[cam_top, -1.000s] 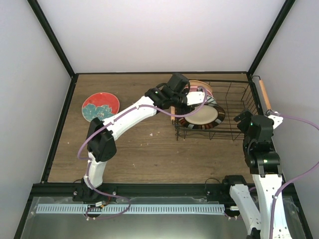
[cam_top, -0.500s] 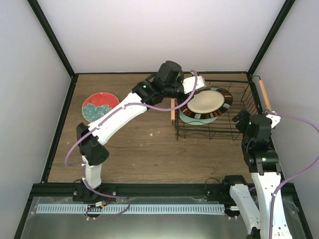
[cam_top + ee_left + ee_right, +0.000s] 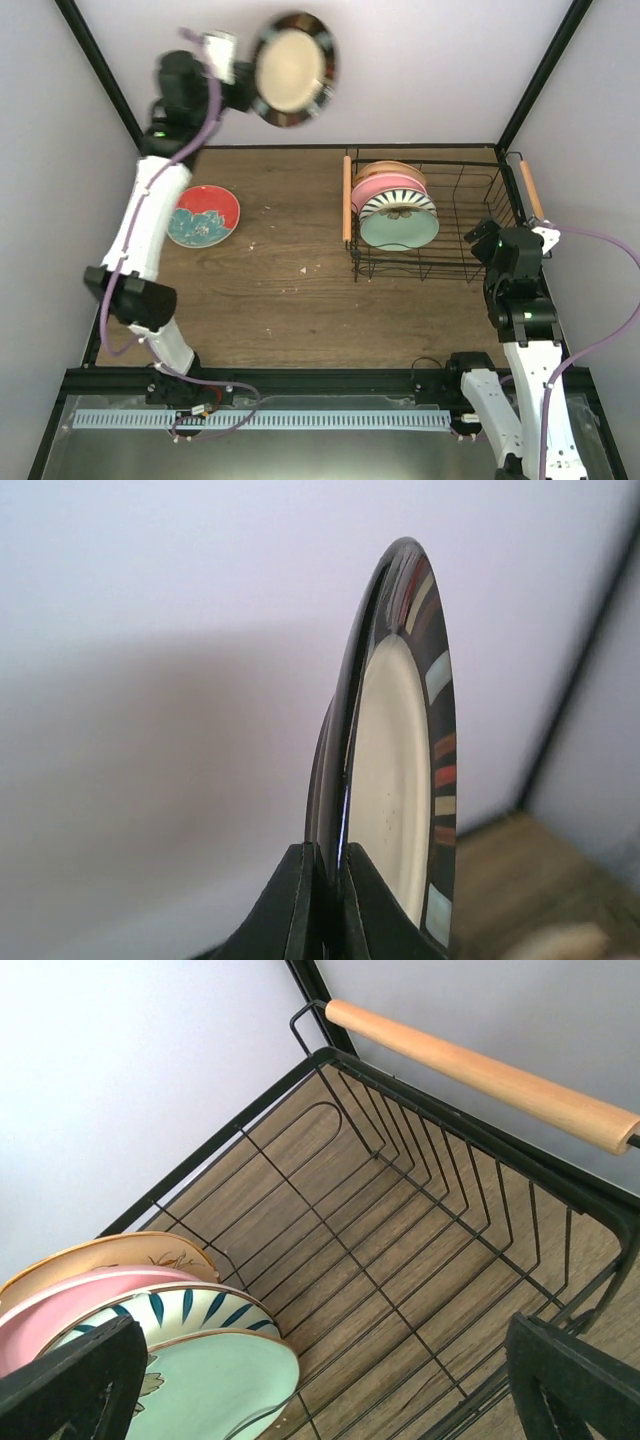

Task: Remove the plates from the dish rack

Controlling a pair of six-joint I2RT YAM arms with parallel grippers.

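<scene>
Top external view has my left claw [image 3: 248, 82] high in the upper left of the frame, clenched on the left edge of a dark-rimmed plate [image 3: 292, 68] with a cream centre. The plate sits just right of the claw against the back wall [image 3: 420, 70], its face turned toward the camera. Below, on the left of the table [image 3: 280, 300], the red plate [image 3: 203, 215] lies flat. The dish rack [image 3: 470, 272] stands right of centre. Four plates lean in its left end: the tan plate [image 3: 385, 169] farthest up the frame, then the pink plate [image 3: 384, 188], the white striped plate [image 3: 398, 205] and the mint green plate [image 3: 400, 230]. My right claw [image 3: 487, 238] hovers at the rack's right side, close to the wire.

Left wrist view adds what overhead cannot. The held plate is edge-on and upright, its rim pinched between my fingers [image 3: 290, 905] at the bottom of the frame, with coloured bars along the dark rim.

Right wrist view shows my right fingers [image 3: 70, 1385] spread wide at the lower corners, grasping nothing, with the rack's wire floor between them. A wooden handle [image 3: 480, 1075] is at upper right, and the four plates are at lower left.
</scene>
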